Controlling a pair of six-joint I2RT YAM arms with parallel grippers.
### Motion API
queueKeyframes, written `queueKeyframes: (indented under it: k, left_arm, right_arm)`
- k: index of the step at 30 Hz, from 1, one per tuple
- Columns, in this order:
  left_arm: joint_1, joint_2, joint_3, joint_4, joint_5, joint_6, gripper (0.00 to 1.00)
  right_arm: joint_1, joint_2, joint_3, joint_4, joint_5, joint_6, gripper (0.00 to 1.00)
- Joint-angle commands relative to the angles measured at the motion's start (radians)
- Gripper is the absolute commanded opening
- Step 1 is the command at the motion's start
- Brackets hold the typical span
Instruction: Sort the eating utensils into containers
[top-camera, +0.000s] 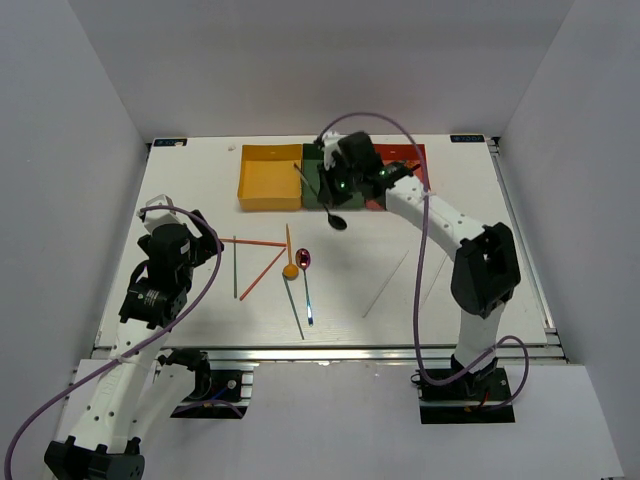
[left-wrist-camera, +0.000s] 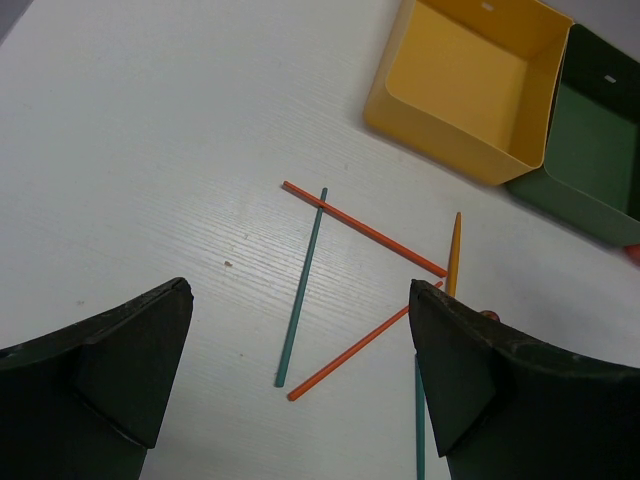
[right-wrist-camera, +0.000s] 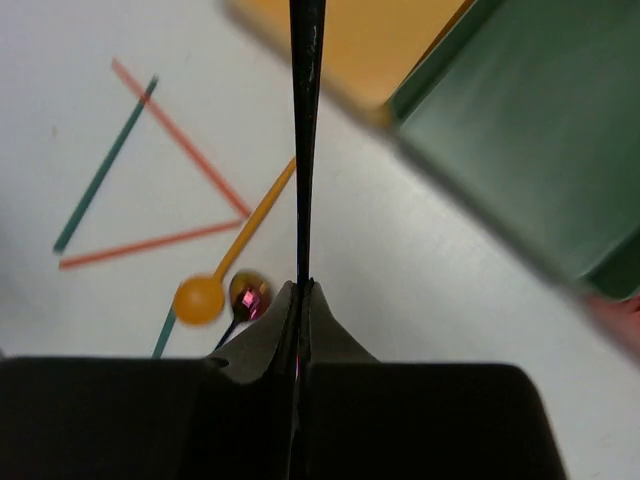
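With your right gripper (right-wrist-camera: 301, 292) clamped on the black spoon (right-wrist-camera: 305, 120), carry it well past the dark green tray (right-wrist-camera: 520, 130) wall before releasing.

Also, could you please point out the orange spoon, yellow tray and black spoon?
orange spoon (top-camera: 290, 270): top external view, bowl.
yellow tray (left-wrist-camera: 455, 80): left wrist view, bare floor.
black spoon (right-wrist-camera: 305, 120): right wrist view, handle.

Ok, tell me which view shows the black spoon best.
Top external: the black spoon shows bowl and handle, held by the right gripper. Right wrist shows only its thin handle, the bowl hidden; left wrist misses it.
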Motion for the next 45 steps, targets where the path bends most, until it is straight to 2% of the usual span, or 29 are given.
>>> queueKeyframes:
  k: [1,4,6,8,14,22,28,29,30,31,32,33,35,38,39,42,45]
  left_arm:
    - [-0.001,-0.007,0.007,0.002,0.001,0.004,0.98]
    - [-0.001,-0.007,0.007,0.000,0.000,0.004,0.98]
    - [-0.001,-0.006,0.007,0.000,0.001,0.004,0.98]
    - [-0.001,-0.006,0.007,0.002,0.003,0.004,0.98]
    - [-0.001,-0.003,0.006,0.005,0.013,0.005,0.98]
    - [-0.001,-0.001,0.006,0.008,0.021,0.008,0.98]
    - [-0.001,0.002,0.006,0.008,0.024,0.011,0.98]
    - [-0.001,0.002,0.006,0.011,0.026,0.010,0.98]
    - [-0.001,0.004,0.006,0.009,0.026,0.010,0.98]
    - [-0.001,0.004,0.006,0.009,0.029,0.010,0.98]
    - [-0.001,0.005,0.006,0.009,0.029,0.011,0.98]
    - [-0.001,0.005,0.006,0.009,0.030,0.011,0.98]
    - [-0.001,0.005,0.004,0.009,0.030,0.011,0.98]
    - [-0.001,0.002,0.004,0.009,0.029,0.011,0.98]
    - [-0.001,0.001,0.006,0.009,0.029,0.011,0.98]
    - [-0.001,-0.001,0.006,0.009,0.027,0.011,0.98]
    - [-0.001,0.001,0.007,0.008,0.023,0.010,0.98]
  right_arm:
    - [-0.083,0.093,0.176,-0.003,-0.018,-0.023,0.00]
    - [-0.133,0.296,0.429,-0.103,-0.059,-0.100,0.00]
    - [-0.157,0.373,0.596,-0.142,-0.073,-0.125,0.00]
    - [-0.163,0.439,0.644,-0.142,-0.072,-0.172,0.00]
    - [-0.182,0.433,0.535,0.011,-0.032,-0.234,0.00]
    - [-0.193,0.461,0.572,0.028,0.002,-0.281,0.00]
    - [-0.200,0.476,0.572,0.046,0.046,-0.309,0.10]
    - [-0.200,0.478,0.574,0.051,0.054,-0.309,0.13]
    - [-0.200,0.479,0.575,0.055,0.060,-0.306,0.27]
    - [-0.202,0.478,0.575,0.055,0.077,-0.304,0.42]
    - [-0.200,0.475,0.578,0.060,0.086,-0.288,0.67]
    - [-0.202,0.467,0.584,0.060,0.091,-0.278,0.70]
    - [-0.199,0.434,0.578,0.063,0.092,-0.249,0.89]
    - [-0.174,0.386,0.552,0.068,0.193,-0.199,0.89]
    - [-0.156,0.349,0.545,0.057,0.323,-0.188,0.89]
    - [-0.079,0.236,0.450,0.030,0.512,-0.095,0.89]
    - [-0.013,0.092,0.260,-0.013,0.490,0.123,0.89]
